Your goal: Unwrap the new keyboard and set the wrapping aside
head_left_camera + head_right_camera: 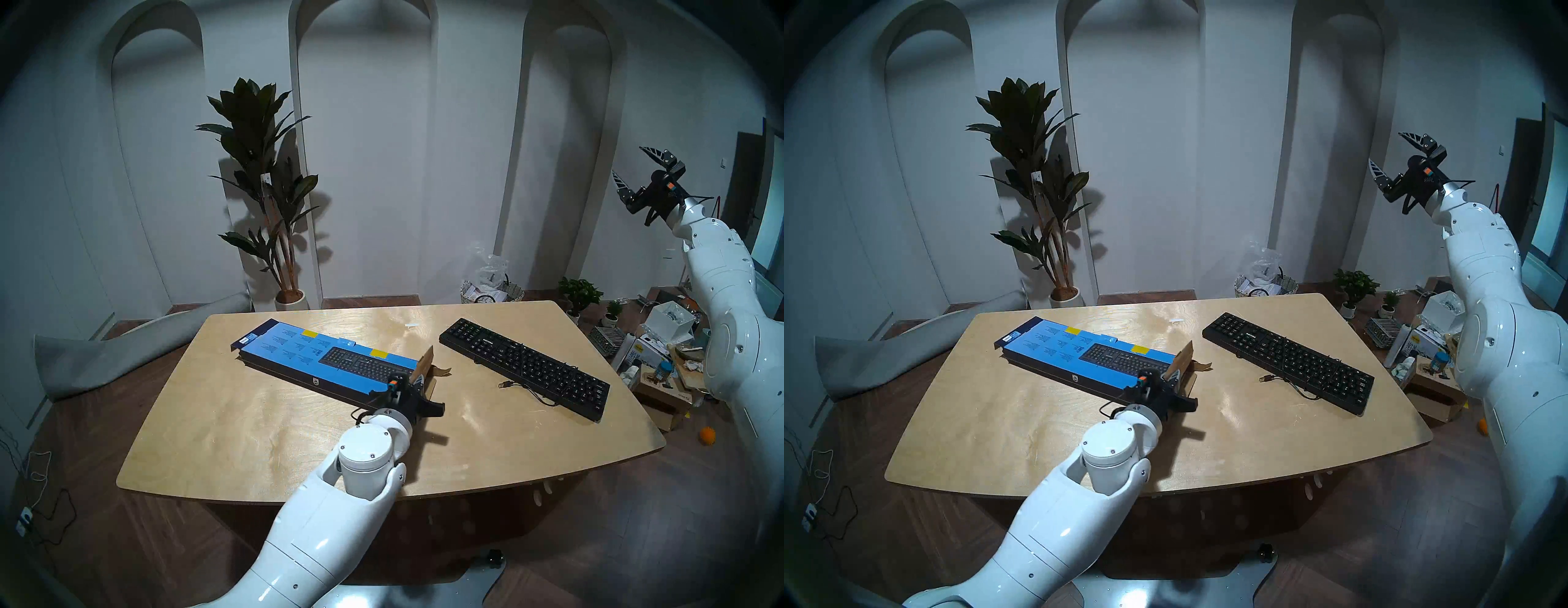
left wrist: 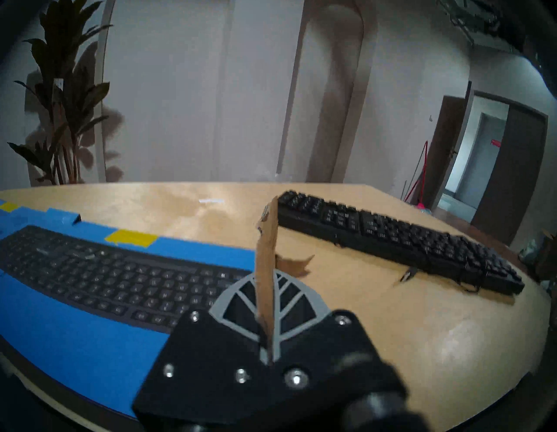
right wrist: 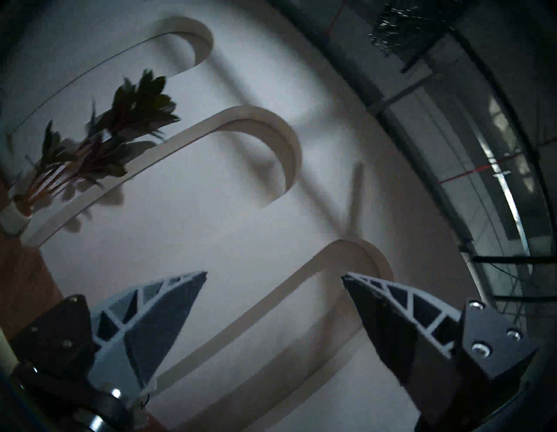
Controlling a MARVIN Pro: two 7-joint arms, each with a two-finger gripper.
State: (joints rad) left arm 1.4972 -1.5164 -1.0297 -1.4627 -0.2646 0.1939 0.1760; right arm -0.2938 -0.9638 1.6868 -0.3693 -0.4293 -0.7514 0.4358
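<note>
The black keyboard [image 1: 524, 367] lies bare on the right half of the wooden table [image 1: 297, 446], its thin USB cable [image 1: 530, 389] trailing in front. It also shows in the head right view [image 1: 1289, 361] and the left wrist view [image 2: 401, 238]. The blue box [image 1: 297, 354] with the printed keyboard picture lies flat at centre-left, its right end open. My left gripper [image 1: 418, 382] is at that end, shut on a raised brown flap [image 2: 268, 241]. My right gripper [image 1: 628, 163] is open and empty, held high at the right, far from the table; its wrist view [image 3: 275, 275] shows mostly wall.
A small white scrap [image 1: 410, 325] lies on the table behind the box. A grey cushion [image 1: 106, 352] lies left of the table. A basket [image 1: 492, 291] and a tall plant [image 1: 271, 191] stand behind it. Boxes and clutter [image 1: 662, 352] cover the floor at the right.
</note>
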